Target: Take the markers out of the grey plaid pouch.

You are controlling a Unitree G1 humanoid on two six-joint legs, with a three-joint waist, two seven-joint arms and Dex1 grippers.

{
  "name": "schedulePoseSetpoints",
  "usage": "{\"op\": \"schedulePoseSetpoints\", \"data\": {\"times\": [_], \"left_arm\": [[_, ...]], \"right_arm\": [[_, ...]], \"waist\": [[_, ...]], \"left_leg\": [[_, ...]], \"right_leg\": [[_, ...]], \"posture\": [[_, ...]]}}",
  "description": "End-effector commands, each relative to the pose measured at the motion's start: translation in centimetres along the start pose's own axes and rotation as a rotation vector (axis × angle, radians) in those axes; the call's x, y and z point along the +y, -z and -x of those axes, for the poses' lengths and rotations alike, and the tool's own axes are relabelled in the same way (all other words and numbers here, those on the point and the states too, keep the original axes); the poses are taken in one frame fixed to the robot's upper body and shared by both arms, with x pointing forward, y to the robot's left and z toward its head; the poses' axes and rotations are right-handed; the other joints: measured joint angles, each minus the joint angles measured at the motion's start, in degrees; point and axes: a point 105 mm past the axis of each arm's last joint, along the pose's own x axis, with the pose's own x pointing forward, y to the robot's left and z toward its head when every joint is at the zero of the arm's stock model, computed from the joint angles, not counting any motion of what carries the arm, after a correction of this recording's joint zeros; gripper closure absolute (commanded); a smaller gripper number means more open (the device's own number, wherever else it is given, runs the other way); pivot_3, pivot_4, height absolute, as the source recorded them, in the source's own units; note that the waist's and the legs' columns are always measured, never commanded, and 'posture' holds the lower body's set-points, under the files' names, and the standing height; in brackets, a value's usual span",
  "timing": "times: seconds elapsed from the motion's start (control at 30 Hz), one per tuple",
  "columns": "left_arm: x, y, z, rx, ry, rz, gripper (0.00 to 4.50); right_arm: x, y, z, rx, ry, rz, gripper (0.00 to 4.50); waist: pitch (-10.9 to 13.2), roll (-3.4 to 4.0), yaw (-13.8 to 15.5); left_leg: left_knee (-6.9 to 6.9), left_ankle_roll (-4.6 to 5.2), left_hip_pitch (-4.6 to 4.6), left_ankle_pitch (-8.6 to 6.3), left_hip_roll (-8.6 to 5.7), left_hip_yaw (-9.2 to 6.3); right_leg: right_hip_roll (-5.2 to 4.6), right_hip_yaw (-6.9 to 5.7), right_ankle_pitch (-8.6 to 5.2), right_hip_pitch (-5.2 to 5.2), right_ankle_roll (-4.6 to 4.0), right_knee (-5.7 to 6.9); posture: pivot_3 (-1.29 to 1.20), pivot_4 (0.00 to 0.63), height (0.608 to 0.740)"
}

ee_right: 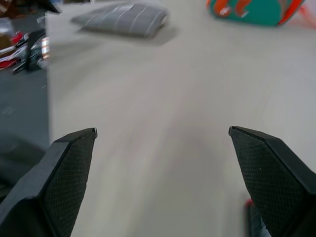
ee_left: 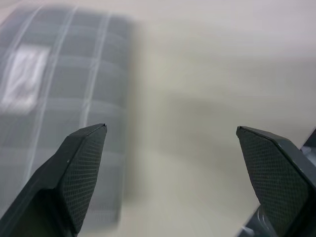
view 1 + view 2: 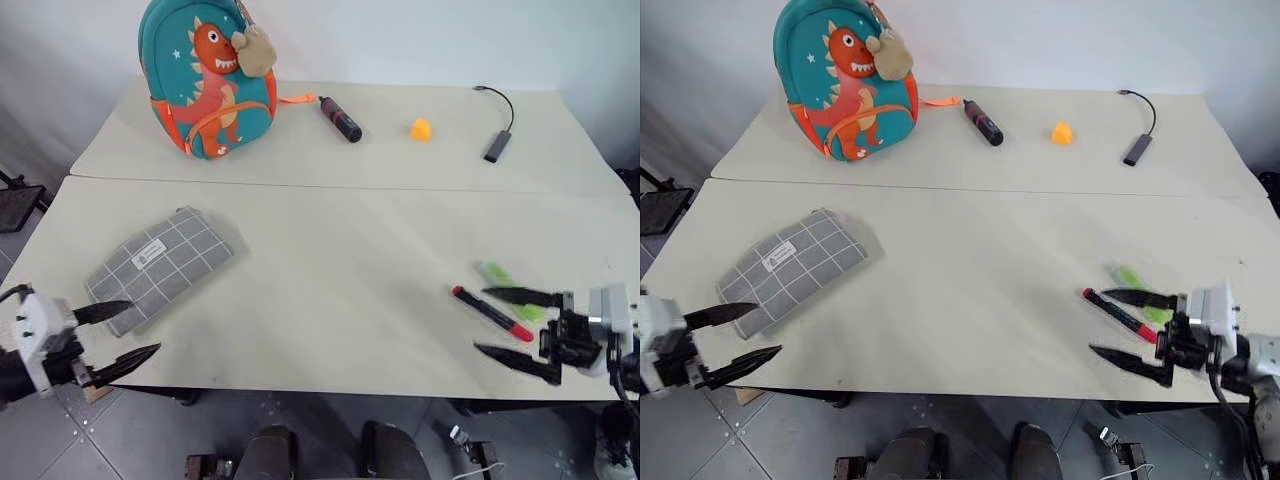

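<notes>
Grey plaid pouch (image 3: 166, 267) flat on tabletop (image 3: 340, 280), well apart from markers (image 3: 497, 300). Left tool (image 3: 132, 332) at pouch's near corner, fingers spread, empty. Right tool (image 3: 502, 322) spread wide around red marker (image 3: 491, 313), green one just behind. Beyond pouch: dinosaur backpack (image 3: 208, 78), black stick (image 3: 340, 118), orange object (image 3: 421, 129), cabled adapter (image 3: 497, 145).

The grey plaid pouch (image 3: 165, 265) looks like soft woven cloth, matt, with a small white label. The surface (image 3: 340, 250) is smooth, matt cream. The red marker (image 3: 492, 313) and light green marker (image 3: 510, 290) look like smooth plastic. The left gripper's fingers (image 2: 81, 168) are black with a fine checkered texture; the teal backpack (image 3: 208, 80) looks like slightly shiny fabric.
</notes>
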Motion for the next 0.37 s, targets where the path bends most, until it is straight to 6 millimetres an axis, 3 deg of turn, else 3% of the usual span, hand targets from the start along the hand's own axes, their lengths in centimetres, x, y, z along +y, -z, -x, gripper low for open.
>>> {"op": "schedulePoseSetpoints", "data": {"times": [0.03, 0.2, 0.27, 0.37], "left_arm": [[0.0, 0.3, -0.8, -0.004, 0.033, -0.043, 0.02], [-0.4, 2.1, -1.5, 0.024, 0.062, -0.111, 0.02], [-0.5, 2.6, -1.7, 0.018, 0.033, -0.112, 0.02], [-0.3, 2.7, -2.1, 0.013, 0.007, -0.142, 0.02]], "right_arm": [[0.1, -0.9, 0.2, -0.018, 0.006, 0.071, 0.0], [1.1, 1.0, 3.2, 0.086, 0.007, 0.083, 0.0], [1.7, 1.6, 3.4, 0.103, -0.016, 0.091, 0.0], [0.6, 1.2, 2.6, 0.05, 0.042, 0.122, 0.0]], "waist": [[0.0, 0.0, -0.44], [0.0, 0.0, -1.32], [0.0, -0.01, -1.37], [0.01, -0.02, -1.52]], "left_leg": [[0.0, 0.0, 0.02, 0.0, 0.01, 0.03], [-0.01, 0.0, 0.08, 0.0, 0.17, 0.4], [-0.02, 0.02, 0.06, -0.04, 0.18, 0.43], [0.02, 0.08, 0.1, -0.07, 0.18, 0.5]], "right_leg": [[0.0, 0.01, 0.01, 0.0, 0.02, 0.01], [0.02, -0.01, 0.04, -0.16, 0.07, 0.07], [0.02, -0.01, 0.04, -0.18, 0.07, 0.04], [-0.02, 0.02, 0.07, -0.16, 0.13, 0.03]], "posture": [[0.0, 0.15, 0.74], [0.0, 0.15, 0.74], [0.0, 0.15, 0.74], [0.0, 0.15, 0.74]]}}
